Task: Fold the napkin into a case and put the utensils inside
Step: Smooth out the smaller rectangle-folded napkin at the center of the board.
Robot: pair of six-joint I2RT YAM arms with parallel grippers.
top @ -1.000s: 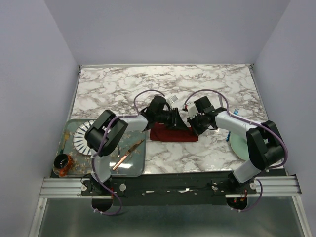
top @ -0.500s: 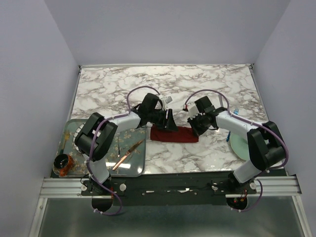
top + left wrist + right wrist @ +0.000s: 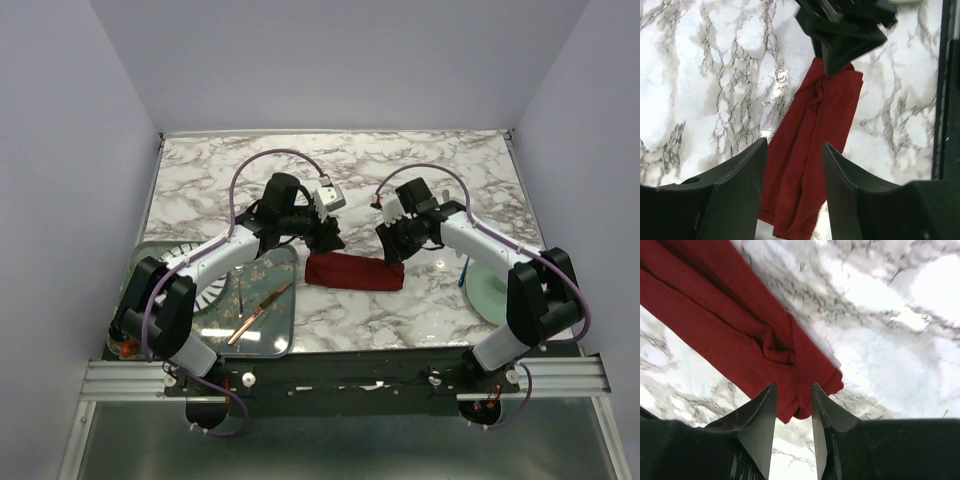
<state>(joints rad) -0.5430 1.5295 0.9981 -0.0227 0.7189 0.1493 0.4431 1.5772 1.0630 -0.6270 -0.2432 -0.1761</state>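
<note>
The napkin (image 3: 353, 270) lies in the middle of the counter (image 3: 420, 180), between the two arms. It is folded into a long, thin red strip, so it already looks like the case. The left jaws are spread wide and hang over one end. The cloth shows in the gap between them, and they hold nothing. The right jaws are a little apart over the other end. The cloth looks flat on the counter there, so I think they are not pinching it.

I think the step now is to let go of the fold and leave it neat. To do that well, both arms should go straight up, not sideways, so the cloth does not get dragged or flip open. There is a small bump (image 3: 781, 349) of wrinkled cloth near the right end. It could block the way in, so a soft press there may help.

The fork (image 3: 466, 272) with the blue handle is at the edge of the pale green plate (image 3: 492, 298) on the right, near the napkin. I cannot pick out the silvery one. The copper knife (image 3: 258, 314) on the tray (image 3: 275, 340) at the left is not for this job.

I see no words, names or labels to read anywhere.
</note>
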